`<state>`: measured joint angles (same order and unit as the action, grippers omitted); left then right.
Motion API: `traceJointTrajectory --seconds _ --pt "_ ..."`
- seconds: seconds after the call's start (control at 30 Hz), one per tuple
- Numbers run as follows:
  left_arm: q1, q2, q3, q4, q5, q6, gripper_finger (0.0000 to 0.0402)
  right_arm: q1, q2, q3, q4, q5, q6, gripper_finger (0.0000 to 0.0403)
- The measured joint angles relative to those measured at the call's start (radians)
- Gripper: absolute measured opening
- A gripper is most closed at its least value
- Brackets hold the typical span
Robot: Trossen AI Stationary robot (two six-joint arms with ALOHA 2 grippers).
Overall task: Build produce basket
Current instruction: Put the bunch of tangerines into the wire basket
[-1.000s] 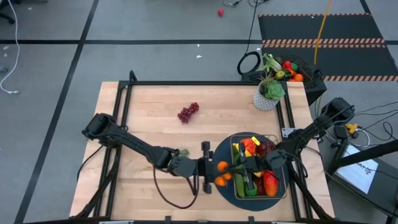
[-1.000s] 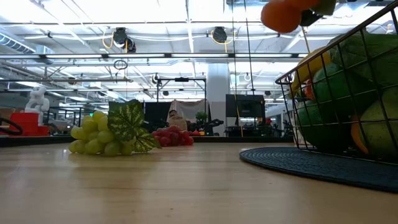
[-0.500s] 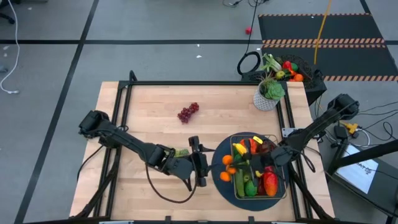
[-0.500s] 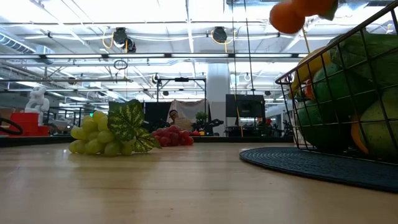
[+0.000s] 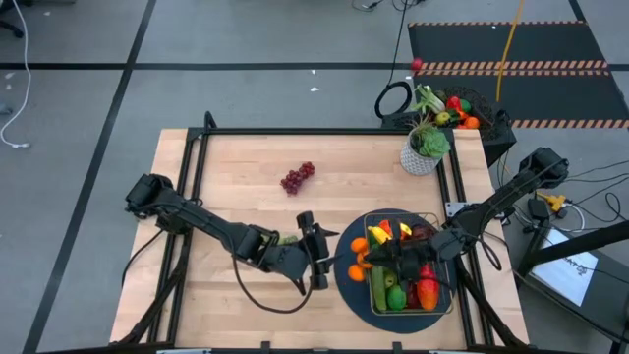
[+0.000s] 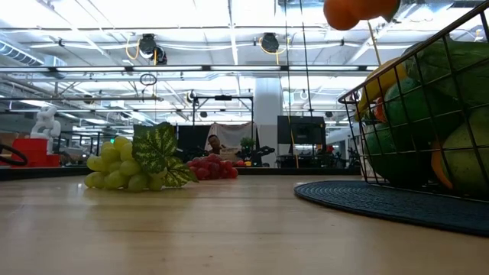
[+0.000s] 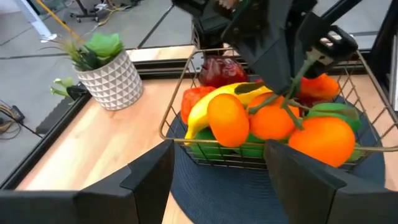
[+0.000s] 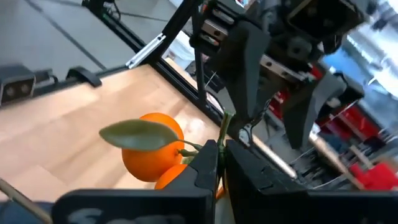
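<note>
A cluster of oranges [image 5: 358,258] with a green stem and leaf hangs at the left rim of the wire basket [image 5: 440,291]. My right gripper [image 5: 373,256] is shut on it. The basket holds a banana [image 7: 205,106], red and green produce, and stands on a dark round mat [image 5: 344,295]. My left gripper [image 5: 321,258] stands open just left of the oranges, touching nothing. Green grapes [image 5: 287,240] lie on the table beside my left arm. Red grapes [image 5: 298,177] lie farther back. My right gripper pinches the cluster's green stem [image 8: 222,127] between its two fingers, just above the fruit. The fingers reach in about level from the table's right side. The oranges [image 7: 270,121] hang below the stem, clear of the table, in front of the basket's left wall.
A potted plant in a white pot [image 5: 425,147] stands at the table's far right corner. A black bin with more produce [image 5: 457,110] sits beyond it. Bare wood lies left of and behind the mat.
My left gripper has drawn back a little toward the table's left edge, away from the oranges, and has turned. My right gripper has rolled about its own line with the stem in its hold. The oranges have shifted slightly up and toward the basket.
</note>
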<state>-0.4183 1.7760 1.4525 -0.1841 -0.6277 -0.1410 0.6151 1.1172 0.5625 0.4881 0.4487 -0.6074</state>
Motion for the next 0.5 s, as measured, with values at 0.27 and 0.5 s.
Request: traceJointTrajectory --seconds 0.27,0.5 --pt "-0.001 0.001 0.0 0.0 0.0 0.0 0.025 0.0 0.0 0.0 0.0 0.0 -0.219 0.0014" --pt "0.0 0.001 0.0 0.001 0.0 0.0 0.025 0.0 0.0 0.0 0.0 0.0 -0.245 0.0014"
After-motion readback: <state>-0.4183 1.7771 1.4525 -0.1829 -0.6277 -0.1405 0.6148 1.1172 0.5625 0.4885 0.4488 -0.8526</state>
